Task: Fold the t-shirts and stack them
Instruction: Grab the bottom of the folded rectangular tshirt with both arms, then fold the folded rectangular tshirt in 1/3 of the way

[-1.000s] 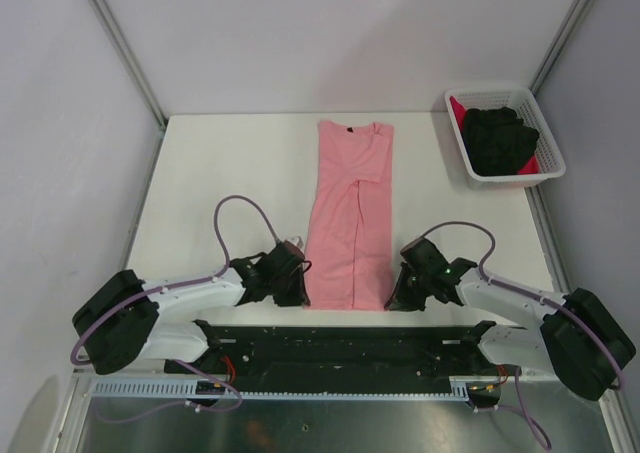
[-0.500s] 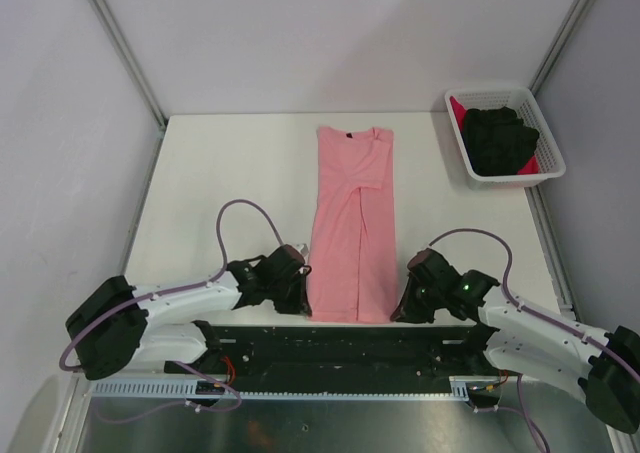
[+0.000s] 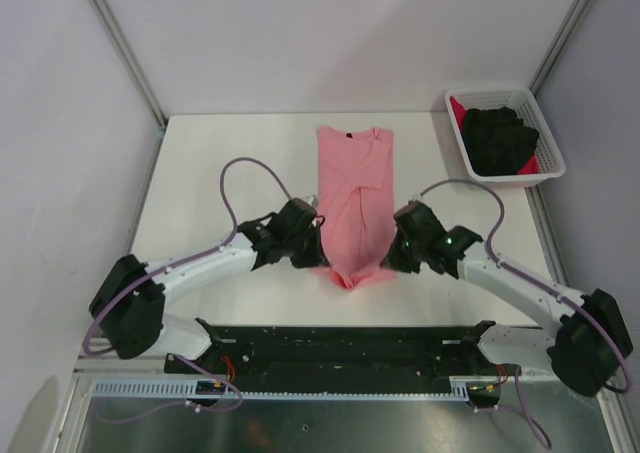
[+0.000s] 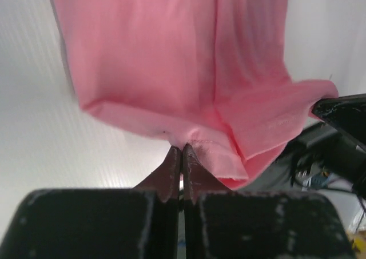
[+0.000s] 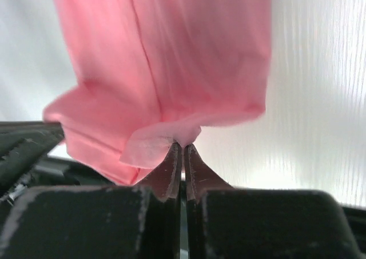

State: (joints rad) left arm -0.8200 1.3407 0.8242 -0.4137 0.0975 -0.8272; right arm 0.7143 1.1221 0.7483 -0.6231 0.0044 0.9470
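The salmon-pink t-shirt (image 3: 355, 188) lies lengthwise on the white table (image 3: 220, 163), sides folded in, dark neck label at the far end. Its near hem is lifted off the table and sags between the two grippers. My left gripper (image 3: 316, 248) is shut on the hem's left corner; the cloth shows in the left wrist view (image 4: 171, 70) pinched at the gripper (image 4: 182, 148). My right gripper (image 3: 392, 253) is shut on the right corner; the right wrist view shows the cloth (image 5: 171, 59) held at the gripper (image 5: 183, 146). A black t-shirt (image 3: 500, 136) lies on a bright red one (image 3: 459, 110) in the basket.
The white lattice basket (image 3: 545, 133) stands at the far right corner of the table. A black rail (image 3: 340, 345) runs along the near edge between the arm bases. Grey walls and metal posts enclose the table.
Both grippers have risen and moved away from the near edge toward the far side, carrying the pink shirt's near hem up with them. The shirt's visible length has shortened.
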